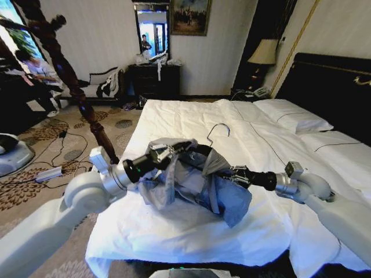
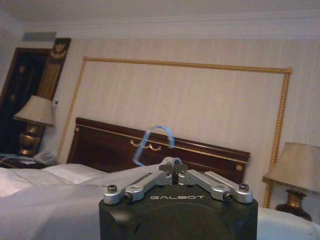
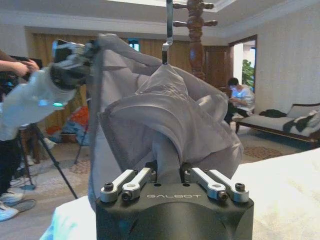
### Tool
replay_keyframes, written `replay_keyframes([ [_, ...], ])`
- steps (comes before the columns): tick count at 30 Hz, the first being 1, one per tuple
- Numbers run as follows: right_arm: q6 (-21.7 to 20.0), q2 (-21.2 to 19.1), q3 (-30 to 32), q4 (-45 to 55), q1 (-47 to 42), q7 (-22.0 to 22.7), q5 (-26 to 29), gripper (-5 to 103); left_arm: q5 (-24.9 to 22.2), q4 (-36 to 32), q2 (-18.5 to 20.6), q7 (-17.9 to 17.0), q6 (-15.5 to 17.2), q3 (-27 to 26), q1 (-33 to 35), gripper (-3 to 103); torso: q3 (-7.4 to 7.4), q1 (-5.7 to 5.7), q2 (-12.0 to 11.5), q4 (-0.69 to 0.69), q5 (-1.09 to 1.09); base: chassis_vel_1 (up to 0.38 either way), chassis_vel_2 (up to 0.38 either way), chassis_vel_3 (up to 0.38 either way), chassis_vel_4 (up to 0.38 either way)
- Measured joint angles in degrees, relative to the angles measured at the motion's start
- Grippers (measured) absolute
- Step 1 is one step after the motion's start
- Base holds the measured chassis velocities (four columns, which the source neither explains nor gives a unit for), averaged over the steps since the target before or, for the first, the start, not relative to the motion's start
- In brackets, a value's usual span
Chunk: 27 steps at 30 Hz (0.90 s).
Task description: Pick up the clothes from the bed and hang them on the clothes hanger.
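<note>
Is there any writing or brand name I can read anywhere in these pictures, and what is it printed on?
"GALBOT": on the black body of the left gripper, in its wrist view.
"GALBOT": on the black body of the right gripper, in its wrist view.
Nothing else is readable.

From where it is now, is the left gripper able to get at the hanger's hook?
Probably yes. The left gripper is shut on the grey-blue shirt near the collar, and the hanger hook rises bare just beyond it, but the gripper would have to release the fabric first.

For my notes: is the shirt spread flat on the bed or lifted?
Lifted: the shirt hangs bunched between left gripper and right gripper, above the bed.
</note>
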Motion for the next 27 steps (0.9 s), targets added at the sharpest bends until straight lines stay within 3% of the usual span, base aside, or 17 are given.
replay_keyframes([
  [5,0.1,0.0,0.2,-0.2,0.1,3.2,0.1,17,0.8,-1.3,0.5,0.1,0.3,-0.6,2.4,0,0.0,0.0,0.0,-0.01,0.0,0.0,0.0,0.0,0.0],
  [14,0.7,0.0,-0.1,1.5,0.8,4.3,3.8,17,6.1,0.0,0.5,1.0,0.4,-0.2,7.0,0,0.0,-0.01,0.0,0.0,-0.01,0.0,0.0,0.0,0.0],
  [27,1.8,0.3,-1.0,3.5,-0.7,5.2,4.3,17,4.4,0.2,1.7,0.7,1.1,0.1,1.3,0,0.0,0.0,0.0,0.0,0.01,0.0,0.0,0.0,0.0],
])
